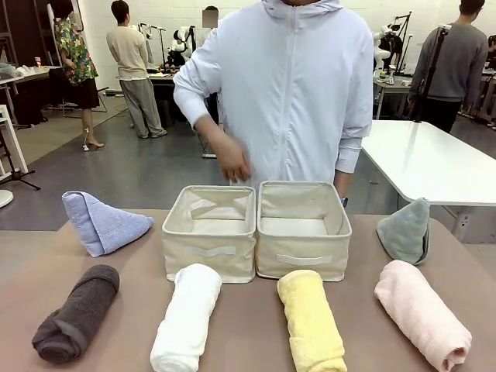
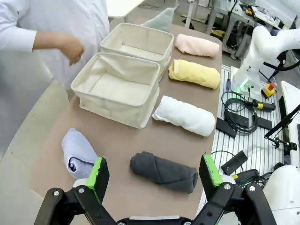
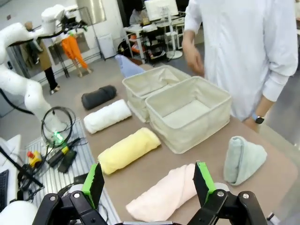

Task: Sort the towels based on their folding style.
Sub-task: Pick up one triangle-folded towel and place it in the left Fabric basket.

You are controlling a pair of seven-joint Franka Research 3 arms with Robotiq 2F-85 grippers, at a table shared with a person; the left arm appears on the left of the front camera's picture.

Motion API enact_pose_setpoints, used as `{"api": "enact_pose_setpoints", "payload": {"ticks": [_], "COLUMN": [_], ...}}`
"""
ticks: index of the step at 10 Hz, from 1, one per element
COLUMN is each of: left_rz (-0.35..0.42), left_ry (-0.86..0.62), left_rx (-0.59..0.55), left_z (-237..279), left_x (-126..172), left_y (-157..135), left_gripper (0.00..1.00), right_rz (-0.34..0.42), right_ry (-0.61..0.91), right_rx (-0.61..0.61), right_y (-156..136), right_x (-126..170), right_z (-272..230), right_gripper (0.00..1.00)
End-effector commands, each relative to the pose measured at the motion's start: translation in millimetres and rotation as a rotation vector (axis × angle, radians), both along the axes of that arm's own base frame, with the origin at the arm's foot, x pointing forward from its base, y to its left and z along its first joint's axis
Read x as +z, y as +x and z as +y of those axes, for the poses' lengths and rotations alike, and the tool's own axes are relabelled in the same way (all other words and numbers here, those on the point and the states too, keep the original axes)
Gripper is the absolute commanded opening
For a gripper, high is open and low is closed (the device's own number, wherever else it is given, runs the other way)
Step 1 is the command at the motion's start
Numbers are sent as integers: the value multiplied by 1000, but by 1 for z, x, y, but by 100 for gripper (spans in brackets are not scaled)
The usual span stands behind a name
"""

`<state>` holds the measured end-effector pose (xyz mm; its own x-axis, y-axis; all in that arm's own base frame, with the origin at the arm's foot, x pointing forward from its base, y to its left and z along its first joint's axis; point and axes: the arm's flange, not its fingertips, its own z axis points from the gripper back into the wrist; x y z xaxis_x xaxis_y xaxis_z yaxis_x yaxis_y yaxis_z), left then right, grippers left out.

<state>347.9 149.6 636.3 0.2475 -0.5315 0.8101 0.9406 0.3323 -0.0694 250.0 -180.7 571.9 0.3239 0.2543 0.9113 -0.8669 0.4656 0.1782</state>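
- Front view: the four rolled towels lie in a row along the near edge: the dark grey roll (image 1: 77,312), white roll (image 1: 188,316), yellow roll (image 1: 310,319) and pink roll (image 1: 422,314). The lavender-blue cone (image 1: 102,222) sits at the far left and the grey-green cone (image 1: 406,231) at the far right, flanking two empty cream baskets (image 1: 209,252). The person's hand (image 1: 231,163) hovers behind the baskets, so a reach there now could meet it.
- Left wrist view: the left gripper (image 2: 154,172) hangs above the table, jaws spread wide and holding nothing. The dark grey roll lies below, between its fingers, with the lavender-blue cone near one finger. An off-centre descent could snag the cone too, and a shallow pinch may catch only the outer layer and uncoil the roll.
- Right wrist view: the right gripper (image 3: 149,182) is likewise fully spread and empty, above the pink roll, with the yellow roll near. The grey-green cone sits near the table edge, and a nudge might push it off.
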Motion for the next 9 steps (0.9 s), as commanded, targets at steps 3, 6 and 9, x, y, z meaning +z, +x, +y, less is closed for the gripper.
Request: {"api": "enact_pose_setpoints", "payload": {"ticks": [3, 6, 9], "left_rz": [-6, -6, -6], "left_ry": [-14, -14, -14], "left_rx": [9, 9, 9], "left_z": [1, 1, 1], "left_x": [0, 0, 0], "left_y": [-1, -1, -1], "left_gripper": [100, 100, 100], "right_rz": [9, 9, 9], "right_ry": [-24, -24, -24], "right_rx": [24, 24, 24], "right_y": [-3, -3, -3], "right_x": [3, 3, 3], "right_z": [1, 1, 1], "right_gripper": [100, 100, 100]}}
